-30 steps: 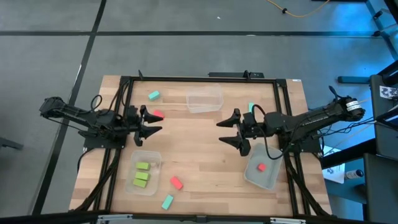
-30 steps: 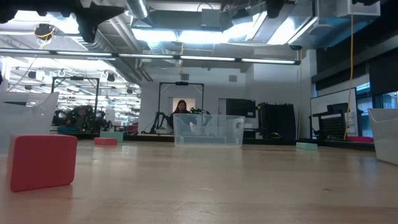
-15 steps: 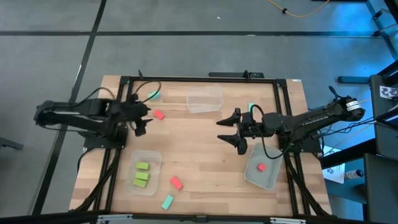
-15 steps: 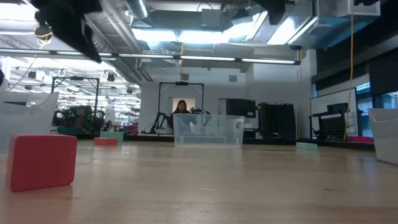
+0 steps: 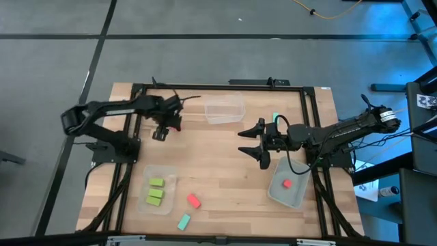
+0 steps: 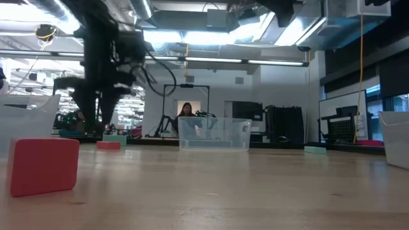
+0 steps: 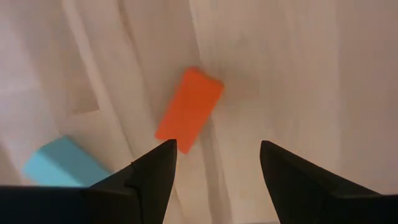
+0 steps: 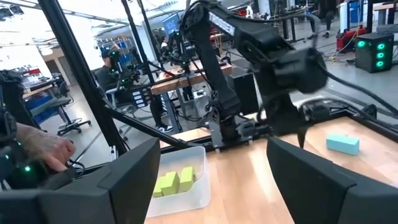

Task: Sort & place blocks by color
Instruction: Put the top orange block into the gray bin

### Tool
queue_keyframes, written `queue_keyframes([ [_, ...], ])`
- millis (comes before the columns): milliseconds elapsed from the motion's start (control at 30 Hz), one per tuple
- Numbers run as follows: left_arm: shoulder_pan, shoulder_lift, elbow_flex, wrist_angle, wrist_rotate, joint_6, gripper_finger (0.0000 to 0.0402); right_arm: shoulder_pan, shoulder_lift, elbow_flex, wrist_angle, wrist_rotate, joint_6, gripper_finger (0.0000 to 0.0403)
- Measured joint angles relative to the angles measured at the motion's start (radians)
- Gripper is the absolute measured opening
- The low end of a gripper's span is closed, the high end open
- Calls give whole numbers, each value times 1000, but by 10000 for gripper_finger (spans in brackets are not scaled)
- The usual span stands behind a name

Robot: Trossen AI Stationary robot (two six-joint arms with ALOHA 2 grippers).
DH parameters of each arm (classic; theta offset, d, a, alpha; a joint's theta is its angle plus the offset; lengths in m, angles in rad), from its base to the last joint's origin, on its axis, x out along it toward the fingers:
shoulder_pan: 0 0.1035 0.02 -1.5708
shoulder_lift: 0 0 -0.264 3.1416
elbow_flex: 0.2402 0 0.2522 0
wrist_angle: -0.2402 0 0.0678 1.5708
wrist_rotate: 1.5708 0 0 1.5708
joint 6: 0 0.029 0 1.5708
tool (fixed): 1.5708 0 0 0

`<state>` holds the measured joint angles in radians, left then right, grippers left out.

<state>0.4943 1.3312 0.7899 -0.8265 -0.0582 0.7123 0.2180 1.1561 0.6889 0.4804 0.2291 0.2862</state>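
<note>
**Left gripper poised over a red-pink block at the far side of the bench**

The left gripper point(image 5: 166, 125) hangs over the far left part of the bench point(image 5: 225, 164), fingers spread apart and empty. Its wrist view looks straight down on a red-pink block point(image 7: 189, 109) lying between and just ahead of the fingertips, with a teal block point(image 7: 62, 163) close beside it. The right gripper point(image 5: 261, 145) waits mid-bench with jaws apart, holding nothing.

Sorting is part done — three lime green blocks point(image 5: 155, 193) sit in the near-left tub point(image 5: 169, 172), and one red-pink block point(image 5: 287, 183) lies in the near-right tub point(image 5: 276, 195). The far tub point(image 5: 224, 110) looks empty. Another red-pink block point(image 5: 194, 200) and a teal block point(image 5: 184, 221) lie loose near the front edge; a third teal one point(image 5: 275, 119) shows behind the right arm.

The risk here: the red-pink block lies at a slant to the fingers, so a descent without turning the wrist could pinch it by its corners and let it twist free — or a finger could nudge the neighbouring teal block.
</note>
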Motion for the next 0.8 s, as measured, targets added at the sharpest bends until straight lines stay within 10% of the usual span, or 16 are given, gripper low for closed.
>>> queue_keyframes([
  [800,8,276,59,98,-10,241,226,0,0,0,-22,53,8,297],
])
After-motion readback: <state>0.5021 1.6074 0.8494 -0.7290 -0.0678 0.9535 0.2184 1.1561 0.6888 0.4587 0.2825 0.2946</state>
